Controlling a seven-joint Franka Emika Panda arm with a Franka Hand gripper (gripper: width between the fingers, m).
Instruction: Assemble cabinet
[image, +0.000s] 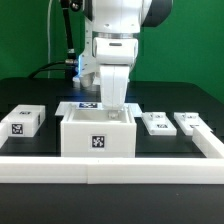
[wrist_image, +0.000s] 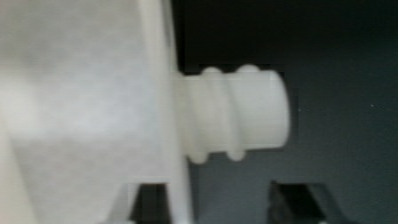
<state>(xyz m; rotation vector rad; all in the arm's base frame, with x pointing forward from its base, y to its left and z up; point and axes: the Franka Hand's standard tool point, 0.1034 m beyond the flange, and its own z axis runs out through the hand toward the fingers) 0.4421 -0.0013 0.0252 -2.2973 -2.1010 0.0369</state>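
ASSEMBLY UNDER WAY: Your arm (image: 115, 40) hangs straight down over the cabinet (image: 98, 136), the big white hollow box at the middle of the black counter (image: 30, 95). Its tagged front wall faces the exterior camera and its open side is up. The box stands close against the white rail (image: 150, 170) along the counter's front edge, a placing that likely squares it and keeps it from sliding when you press on it.

The pincer (wrist_image: 221, 207) is down at the box's rear rim, where the exterior view shows its tips just inside the wall. From the wrist camera you see both fingertips (wrist_image: 295, 205) with a dark gap between them and nothing plainly caught there. You cannot tell whether they pinch something in the box or merely stand open inside it.

Just beyond them a ribbed white peg (wrist_image: 240, 112) juts from a flat white panel (wrist_image: 80, 100), probably part of the cabinet. The vertical approach looks chosen to line the tips up with that peg.

The loose parts lie apart from the work, within reach but out of the arm's way. A tagged block (image: 22, 120) lies toward the exterior view's left. A small piece (image: 157, 122) and a second small piece (image: 190, 122) lie toward its right. The marker board (image: 72, 106) lies flat behind the cabinet, partly hidden by it.
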